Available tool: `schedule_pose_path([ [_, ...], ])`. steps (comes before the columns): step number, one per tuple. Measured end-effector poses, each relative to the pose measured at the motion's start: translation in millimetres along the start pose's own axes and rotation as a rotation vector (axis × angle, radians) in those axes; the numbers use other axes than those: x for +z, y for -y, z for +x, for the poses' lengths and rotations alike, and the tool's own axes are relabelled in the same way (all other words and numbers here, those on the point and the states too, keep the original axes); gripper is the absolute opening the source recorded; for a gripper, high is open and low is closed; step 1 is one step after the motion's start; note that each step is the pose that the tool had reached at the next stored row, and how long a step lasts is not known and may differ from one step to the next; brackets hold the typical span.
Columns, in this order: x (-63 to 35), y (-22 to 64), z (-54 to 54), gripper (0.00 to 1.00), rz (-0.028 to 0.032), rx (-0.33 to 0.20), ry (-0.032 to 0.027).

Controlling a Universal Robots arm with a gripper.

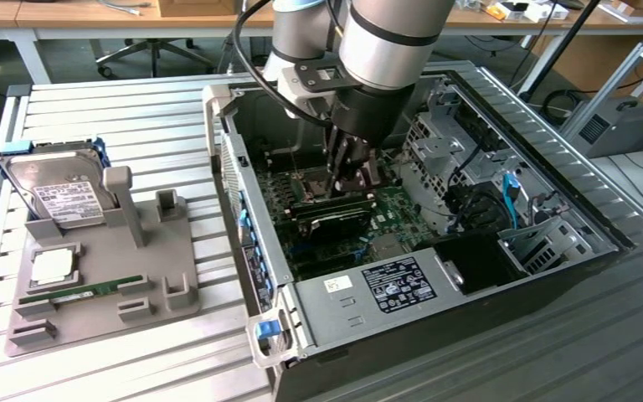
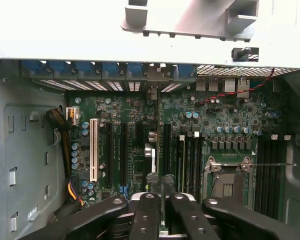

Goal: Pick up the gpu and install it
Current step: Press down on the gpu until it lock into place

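Observation:
The gpu (image 1: 327, 219) is a thin dark card standing on edge over the motherboard (image 2: 215, 125), inside the open computer case (image 1: 545, 151). In the wrist view the gpu (image 2: 149, 150) is seen edge-on. It runs from my fingertips toward the bracket openings at the case's back wall, in line with the dark expansion slots. My gripper (image 1: 353, 186) reaches straight down into the case from above. The gripper (image 2: 160, 179) has its black fingers drawn close together on the card's upper edge. I cannot tell whether the card's lower edge sits in a slot.
Outside the case, at the exterior view's left, a grey holder (image 1: 98, 276) carries a hard drive in a blue frame (image 1: 59, 188), a square chip (image 1: 51, 266) and a green RAM stick (image 1: 81, 291). A white slot (image 2: 94, 150), the CPU socket (image 2: 229, 180) and cables (image 1: 478, 205) surround the card.

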State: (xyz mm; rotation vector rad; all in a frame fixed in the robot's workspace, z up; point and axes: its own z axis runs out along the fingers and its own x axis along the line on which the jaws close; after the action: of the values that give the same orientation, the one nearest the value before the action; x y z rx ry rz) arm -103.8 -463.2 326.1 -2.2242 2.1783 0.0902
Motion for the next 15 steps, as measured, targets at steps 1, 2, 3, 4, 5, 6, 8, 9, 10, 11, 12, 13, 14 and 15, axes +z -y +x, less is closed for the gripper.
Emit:
schedule_pose_path([
  [1,0.0,0.0,0.0,0.11,0.0,0.0,0.0],
  [2,0.0,0.0,0.0,0.11,0.0,0.0,0.0],
  [3,0.0,0.0,0.0,0.11,0.0,0.0,0.0],
  [4,0.0,0.0,0.0,0.11,0.0,0.0,0.0],
  [5,0.0,0.0,0.0,0.11,0.0,0.0,0.0],
  [6,0.0,0.0,0.0,0.11,0.0,0.0,0.0],
  [8,0.0,0.0,0.0,0.11,0.0,0.0,0.0],
  [9,0.0,0.0,0.0,0.11,0.0,0.0,0.0],
  [10,0.0,0.0,0.0,0.11,0.0,0.0,0.0],
  [11,0.0,0.0,0.0,0.11,0.0,0.0,0.0],
  [12,0.0,0.0,0.0,0.11,0.0,0.0,0.0],
  [13,0.0,0.0,0.0,0.11,0.0,0.0,0.0],
  [14,0.0,0.0,0.0,0.11,-0.0001,0.0,-0.0001],
  [15,0.7,0.0,0.1,0.11,0.0001,0.0,0.0001],
])
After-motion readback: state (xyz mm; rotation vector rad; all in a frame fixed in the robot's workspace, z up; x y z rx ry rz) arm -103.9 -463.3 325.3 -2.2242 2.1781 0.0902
